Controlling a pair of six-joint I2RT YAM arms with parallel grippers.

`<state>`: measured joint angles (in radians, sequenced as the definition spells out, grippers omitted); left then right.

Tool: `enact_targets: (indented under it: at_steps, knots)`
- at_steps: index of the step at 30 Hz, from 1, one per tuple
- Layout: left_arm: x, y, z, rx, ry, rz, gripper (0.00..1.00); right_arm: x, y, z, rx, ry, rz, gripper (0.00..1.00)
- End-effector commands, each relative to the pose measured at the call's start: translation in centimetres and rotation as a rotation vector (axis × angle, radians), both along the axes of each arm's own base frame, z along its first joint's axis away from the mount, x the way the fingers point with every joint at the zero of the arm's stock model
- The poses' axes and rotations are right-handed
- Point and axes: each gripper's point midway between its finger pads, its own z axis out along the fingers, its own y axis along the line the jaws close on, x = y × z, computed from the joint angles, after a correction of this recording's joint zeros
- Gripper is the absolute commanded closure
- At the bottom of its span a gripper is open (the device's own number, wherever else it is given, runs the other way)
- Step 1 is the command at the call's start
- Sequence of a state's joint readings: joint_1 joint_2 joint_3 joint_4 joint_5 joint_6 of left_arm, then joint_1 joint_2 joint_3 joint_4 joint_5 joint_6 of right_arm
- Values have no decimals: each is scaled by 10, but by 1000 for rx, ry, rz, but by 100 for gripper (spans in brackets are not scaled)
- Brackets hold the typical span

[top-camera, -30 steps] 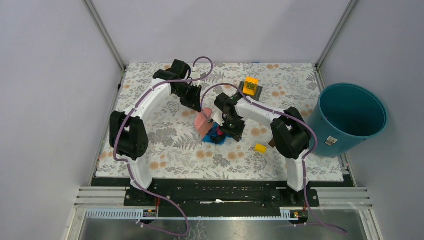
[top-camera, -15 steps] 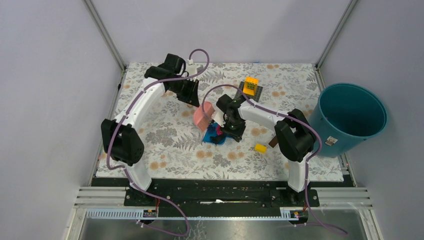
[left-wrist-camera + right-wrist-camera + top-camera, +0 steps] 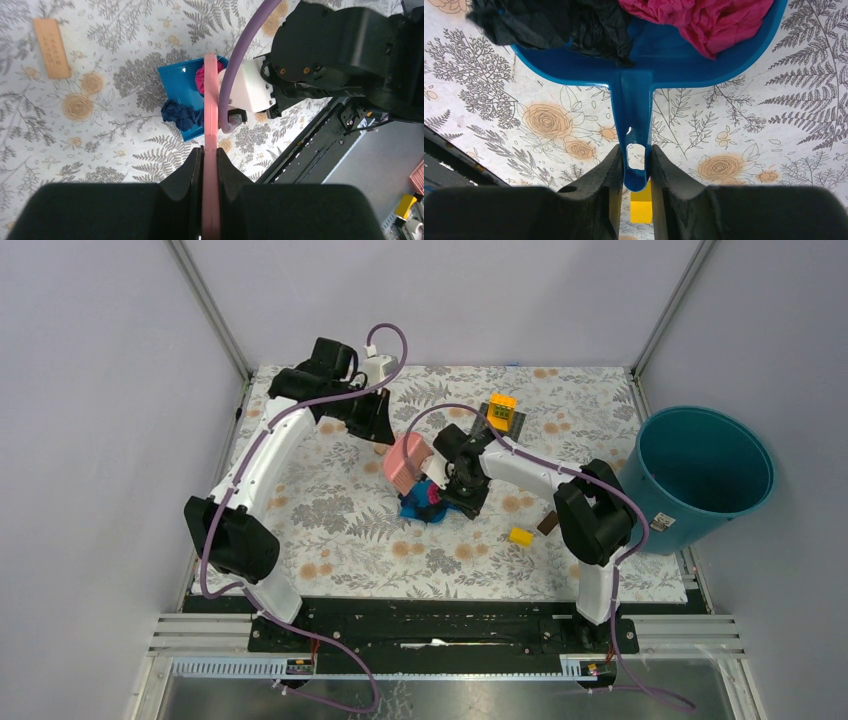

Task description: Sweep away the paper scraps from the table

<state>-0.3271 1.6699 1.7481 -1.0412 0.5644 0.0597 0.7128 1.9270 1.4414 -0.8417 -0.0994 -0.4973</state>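
My right gripper (image 3: pixel 634 165) is shut on the handle of a blue dustpan (image 3: pixel 649 55) that lies on the table (image 3: pixel 330 530). A magenta paper scrap (image 3: pixel 704 20) and a black one (image 3: pixel 554 22) lie in the pan. My left gripper (image 3: pixel 210 155) is shut on a flat pink brush (image 3: pixel 210 125) held edge-on over the pan (image 3: pixel 180 82). A dark blue scrap (image 3: pixel 182 114) sits at the pan's open edge, next to the brush. In the top view the brush (image 3: pixel 405 462) stands just beyond the pan (image 3: pixel 420 505).
A teal bucket (image 3: pixel 700 475) stands at the table's right edge. A yellow block (image 3: pixel 520 536) and a brown block (image 3: pixel 546 525) lie right of the pan. Another yellow block on a dark plate (image 3: pixel 501 410) sits at the back. A wooden block (image 3: pixel 51 48) lies apart.
My left arm has risen, carrying the pink brush higher above the table. The dustpan and my right gripper have barely moved.
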Motion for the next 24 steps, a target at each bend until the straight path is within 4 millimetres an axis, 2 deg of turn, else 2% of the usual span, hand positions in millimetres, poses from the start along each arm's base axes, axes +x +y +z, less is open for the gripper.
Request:
enact_targets:
  at_steps: [1,7,12,15,18,24]
  knots:
    - [14,-3,43,-42,-156,-22,100,7,7,17,63,-39,-7,100]
    - [37,21,64,73,-309,48,100,7,4,24,81,-54,-14,100]
    - [62,63,64,284,-418,173,100,8,1,34,100,-72,-20,100]
    - [73,90,57,394,-441,271,100,10,1,47,125,-101,-16,100]
    - [73,104,41,433,-403,330,100,15,-2,66,154,-150,-21,100]
    - [63,103,1,442,-304,316,100,20,-8,111,214,-187,-76,100]
